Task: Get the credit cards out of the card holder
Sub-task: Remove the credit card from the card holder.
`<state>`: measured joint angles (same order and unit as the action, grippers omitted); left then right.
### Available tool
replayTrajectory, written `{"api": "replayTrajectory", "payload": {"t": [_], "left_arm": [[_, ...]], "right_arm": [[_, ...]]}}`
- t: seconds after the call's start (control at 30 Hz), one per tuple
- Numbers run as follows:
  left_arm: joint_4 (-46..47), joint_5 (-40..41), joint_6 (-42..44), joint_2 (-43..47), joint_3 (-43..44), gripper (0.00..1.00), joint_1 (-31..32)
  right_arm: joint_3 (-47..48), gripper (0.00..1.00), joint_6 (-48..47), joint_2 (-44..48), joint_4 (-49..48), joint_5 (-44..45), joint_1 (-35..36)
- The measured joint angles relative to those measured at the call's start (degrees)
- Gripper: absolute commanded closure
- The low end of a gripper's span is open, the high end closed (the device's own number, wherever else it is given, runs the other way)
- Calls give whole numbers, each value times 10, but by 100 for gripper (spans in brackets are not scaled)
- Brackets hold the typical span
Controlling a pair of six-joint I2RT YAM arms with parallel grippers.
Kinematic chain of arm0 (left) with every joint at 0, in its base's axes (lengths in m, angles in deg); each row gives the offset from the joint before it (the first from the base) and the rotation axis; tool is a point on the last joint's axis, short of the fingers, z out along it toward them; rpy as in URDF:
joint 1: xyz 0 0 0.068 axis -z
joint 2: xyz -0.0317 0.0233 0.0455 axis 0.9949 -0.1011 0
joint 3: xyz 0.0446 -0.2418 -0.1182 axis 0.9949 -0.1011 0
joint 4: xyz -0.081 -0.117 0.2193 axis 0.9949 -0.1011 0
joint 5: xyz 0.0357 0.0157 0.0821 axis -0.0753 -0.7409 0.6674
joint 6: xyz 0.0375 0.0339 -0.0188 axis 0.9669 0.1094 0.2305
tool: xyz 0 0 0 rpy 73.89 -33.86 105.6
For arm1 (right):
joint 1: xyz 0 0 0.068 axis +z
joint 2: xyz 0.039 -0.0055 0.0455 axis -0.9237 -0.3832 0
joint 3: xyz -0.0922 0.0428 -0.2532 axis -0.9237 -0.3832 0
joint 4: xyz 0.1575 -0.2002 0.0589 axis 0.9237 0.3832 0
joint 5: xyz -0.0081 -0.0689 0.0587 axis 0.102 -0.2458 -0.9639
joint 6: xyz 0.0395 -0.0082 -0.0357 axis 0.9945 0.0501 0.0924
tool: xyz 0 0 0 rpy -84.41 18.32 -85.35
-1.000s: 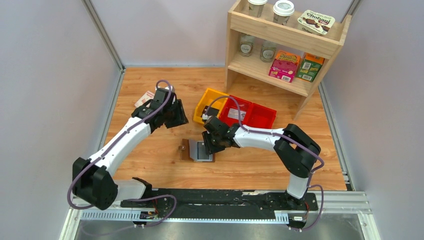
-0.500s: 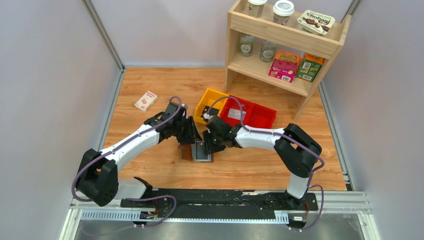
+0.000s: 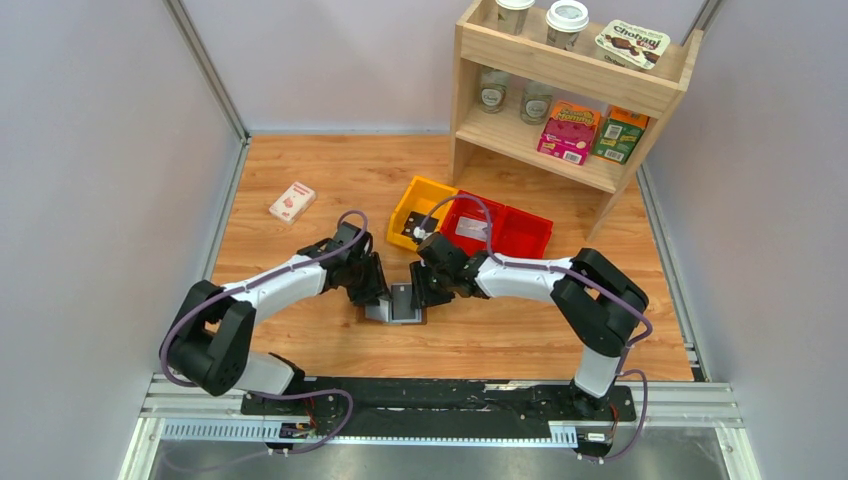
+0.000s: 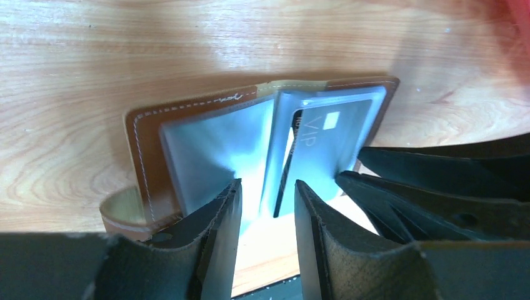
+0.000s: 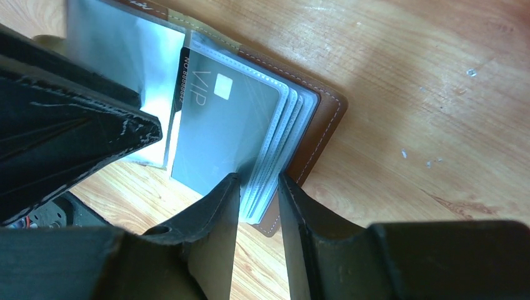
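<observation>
Brown leather edges the card holder [image 3: 400,305], which lies spread open on the wooden desk [image 3: 330,165] in front of the two arms, about midway between them and just nearer than the yellow bin [image 3: 415,200]. Its grey-blue inner panels face up, and a stack of clear sleeves [image 5: 278,150] fans out over the right half. The top sleeve holds a grey card [image 5: 228,128] printed with VIP and a small pale chip, with a dark strip along its edge nearest the fold. The card sits fully inside its sleeve. The left fingers [image 4: 219,219] reach over the fold from the left and stand apart, holding nothing. One tip is over the left panel and the other is over the sleeve with the card, and the card's dark edge runs into the gap between them. The right fingers [image 5: 219,212] reach in from the right and are closed on an edge of the right half. One tip lies on the card's sleeve and the other is at the brown cover, and the stacked sleeves fill the narrow gap. Both pairs of fingers are just beside each other over the holder. A small white-and-red box [image 3: 292,202] lies well apart at the far left. Two red bins [image 3: 520,232] adjoin the yellow one, and a wooden shelf [image 3: 560,62] with jars and boxes stands at the far right.
</observation>
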<state>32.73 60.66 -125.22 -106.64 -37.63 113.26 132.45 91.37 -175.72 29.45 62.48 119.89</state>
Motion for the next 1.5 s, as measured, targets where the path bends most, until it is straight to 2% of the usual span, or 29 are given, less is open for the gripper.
{"api": "replayTrajectory", "payload": {"t": [0.43, 0.63, 0.77, 1.07, 1.5], "left_arm": [[160, -63, -40, -10, -86, 61, -25], [231, -81, -65, 4, -127, 68, -29], [260, -81, -73, 20, -150, 74, -30], [292, -90, -80, 79, -174, 77, -30], [355, -110, -80, 26, -179, 78, -34]], "right_arm": [[-16, 65, 10, 3, -25, -16, -6], [-21, 65, 15, 3, -33, -26, -10], [-22, 65, 16, 3, -35, -30, -12], [-29, 65, 23, 3, -52, -44, -19], [-33, 65, 24, 2, -59, -63, -27]]}}
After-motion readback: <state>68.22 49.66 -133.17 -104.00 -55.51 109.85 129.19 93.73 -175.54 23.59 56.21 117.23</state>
